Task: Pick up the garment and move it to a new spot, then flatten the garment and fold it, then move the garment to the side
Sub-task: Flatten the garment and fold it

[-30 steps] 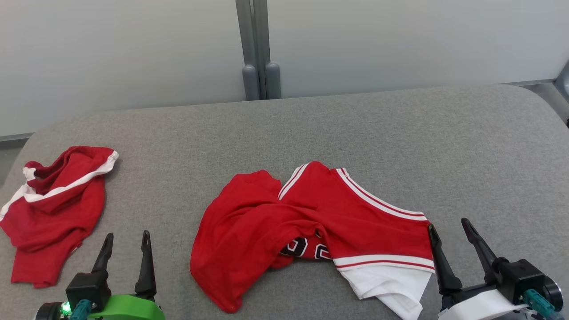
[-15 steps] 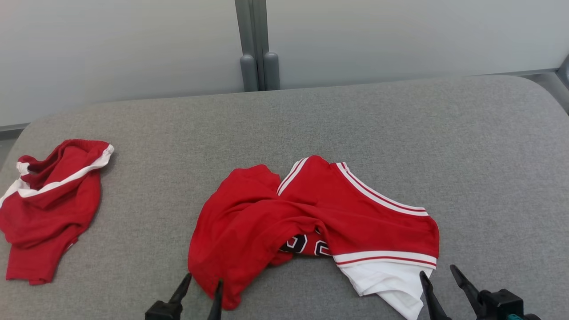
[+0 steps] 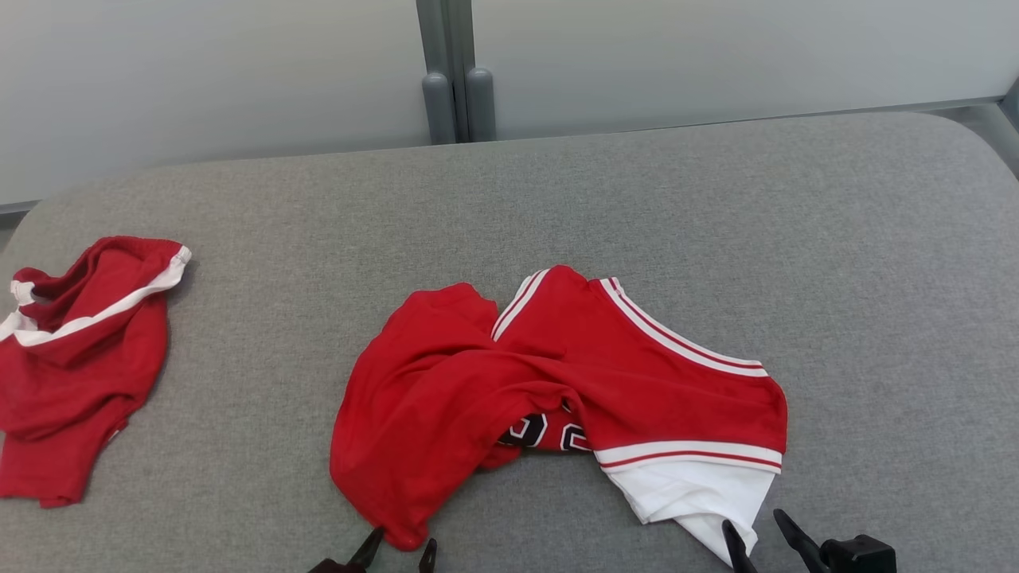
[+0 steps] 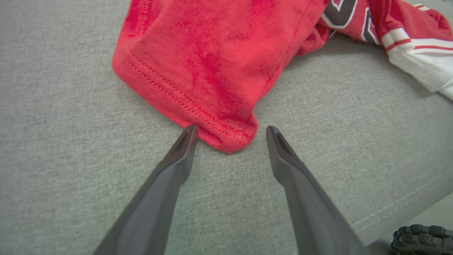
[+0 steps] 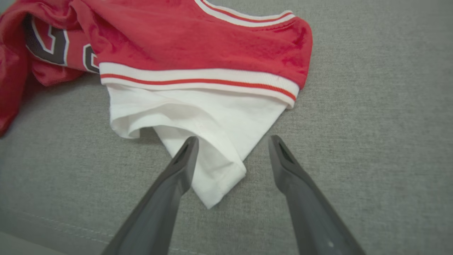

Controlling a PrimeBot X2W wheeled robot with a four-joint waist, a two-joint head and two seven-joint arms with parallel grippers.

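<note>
The crumpled red jersey with white striped trim and a white lower panel [image 3: 557,382] lies on the grey fabric-covered surface [image 3: 716,223], around the middle of its width and close to the front edge. It is bunched and twisted, and black-and-white numerals peek out from a fold at its middle. Its red hemmed corner points at the front edge, and the left pincer [image 4: 231,128] stands released there, its two dark fingers spread with that corner lying between the tips. The right pincer [image 5: 233,138] is released too, spread around the pointed white corner of the jersey, with nothing clamped. A second crumpled red garment with a white stripe [image 3: 72,350] sits well apart at the surface's left edge. Behind the back edge rise pale grey wall panels [image 3: 199,79] joined by a grey post [image 3: 454,79].
</note>
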